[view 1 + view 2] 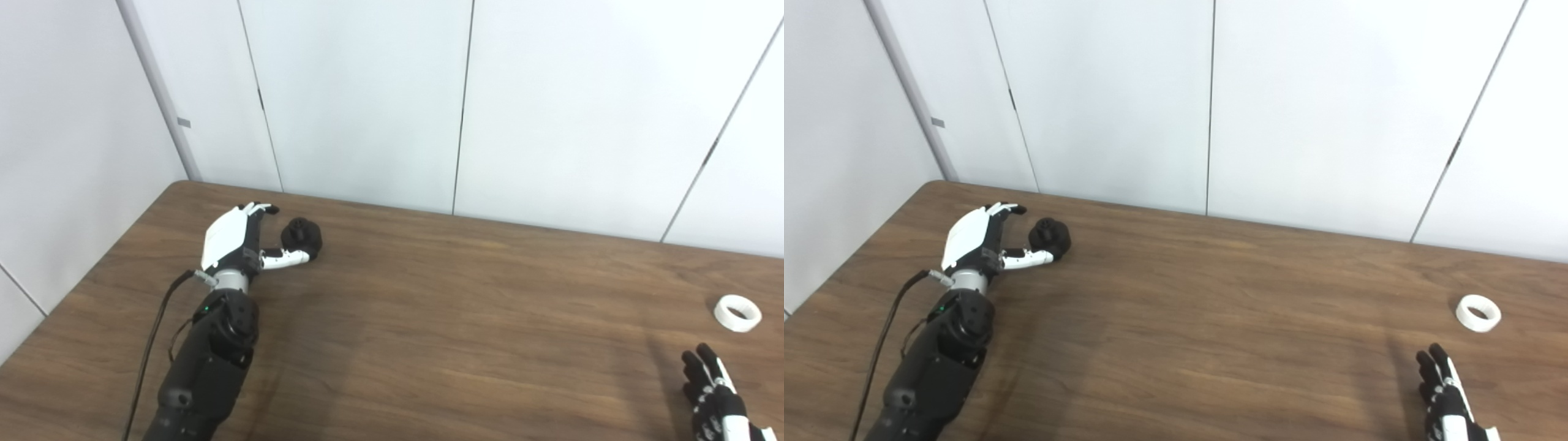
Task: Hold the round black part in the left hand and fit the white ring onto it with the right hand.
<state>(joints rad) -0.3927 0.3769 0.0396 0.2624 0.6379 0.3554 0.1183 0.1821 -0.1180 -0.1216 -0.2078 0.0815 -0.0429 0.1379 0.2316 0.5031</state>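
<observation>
Dark wood-grain surface (429,318) against white wall panels, seen from the left eye. The left hand (236,242) lies far left with fingers spread, holding nothing; its thumb reaches beside the round black part (302,236), which sits on the surface just right of the palm. Far right, the white ring (737,313) lies flat.

From the right eye, the right hand (1448,395) enters at the bottom right corner, fingers apart and empty, near the white ring but not touching it. Black part and ring are well apart.
</observation>
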